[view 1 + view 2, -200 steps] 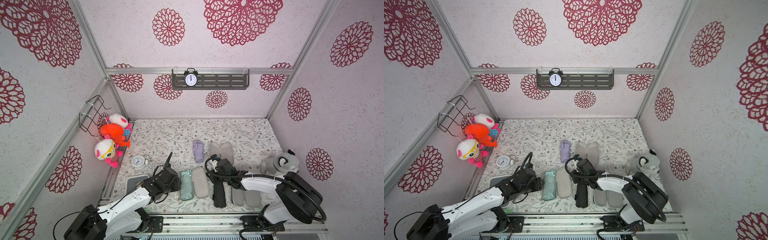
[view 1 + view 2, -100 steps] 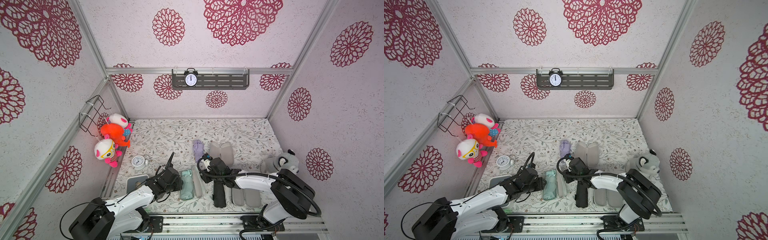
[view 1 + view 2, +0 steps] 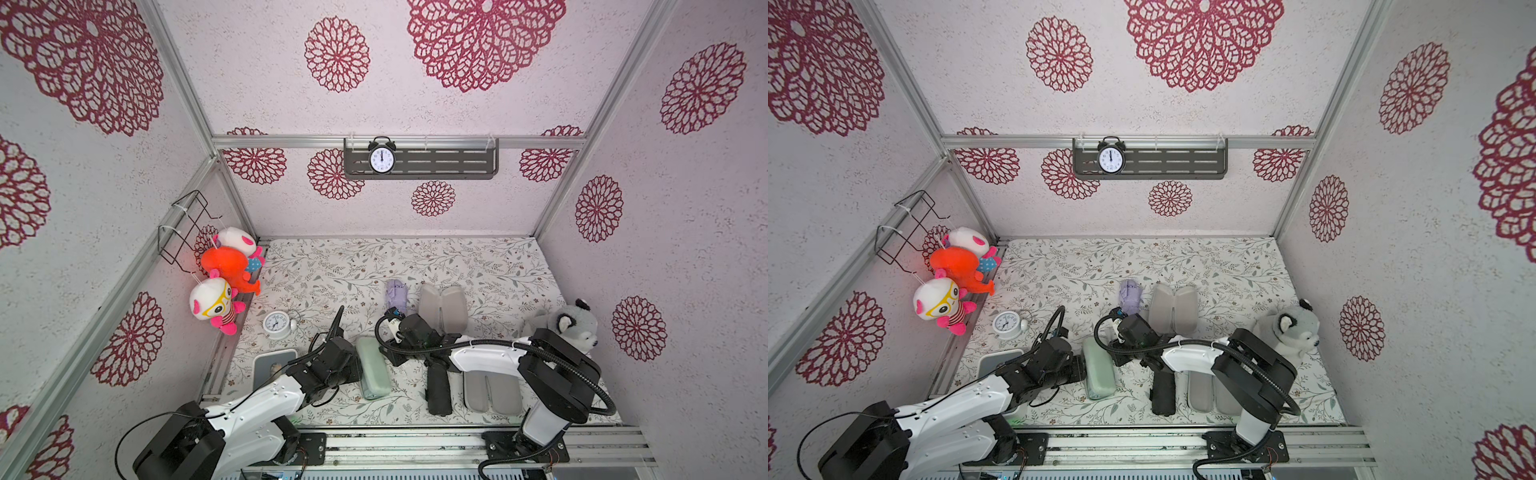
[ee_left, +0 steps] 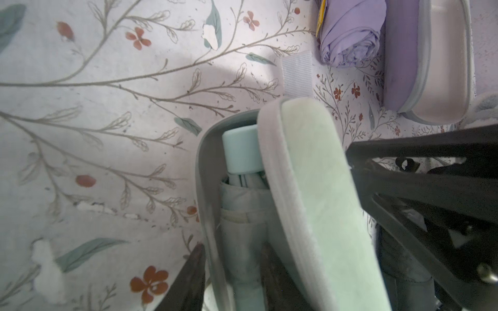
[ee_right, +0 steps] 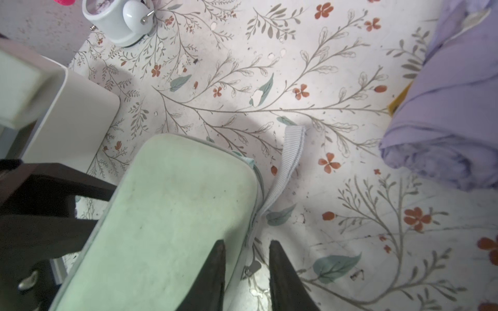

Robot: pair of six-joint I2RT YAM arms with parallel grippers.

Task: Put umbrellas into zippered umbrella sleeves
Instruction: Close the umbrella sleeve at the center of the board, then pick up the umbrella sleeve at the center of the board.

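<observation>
The mint green sleeve (image 3: pixel 374 368) (image 3: pixel 1098 370) lies near the table's front, its lid (image 4: pixel 318 188) folded over the mint umbrella (image 4: pixel 241 150) with a gap left along one side. My left gripper (image 4: pixel 234 246) is part open across the sleeve's lower wall and the umbrella inside. My right gripper (image 5: pixel 246 242) straddles the lid's other edge (image 5: pixel 256 194), jaws slightly apart around the zipper pull; a pinch cannot be told. The lilac umbrella (image 3: pixel 395 293) lies beside the open lilac sleeve (image 3: pixel 442 307). The black umbrella (image 3: pixel 438 386) lies beside the open black sleeve (image 3: pixel 492 392).
A grey strap (image 5: pixel 291 156) trails from the mint sleeve's far end onto the cloth. A white alarm clock (image 3: pixel 276 325) and a grey tray (image 3: pixel 270 361) stand to the left. A plush husky (image 3: pixel 569 328) sits at the right wall, and plush toys (image 3: pixel 224 274) hang on the left wall.
The mint sleeve's lid swung from lying open flat up and over the umbrella. My right gripper moved left with it. My left jaws narrowed.
</observation>
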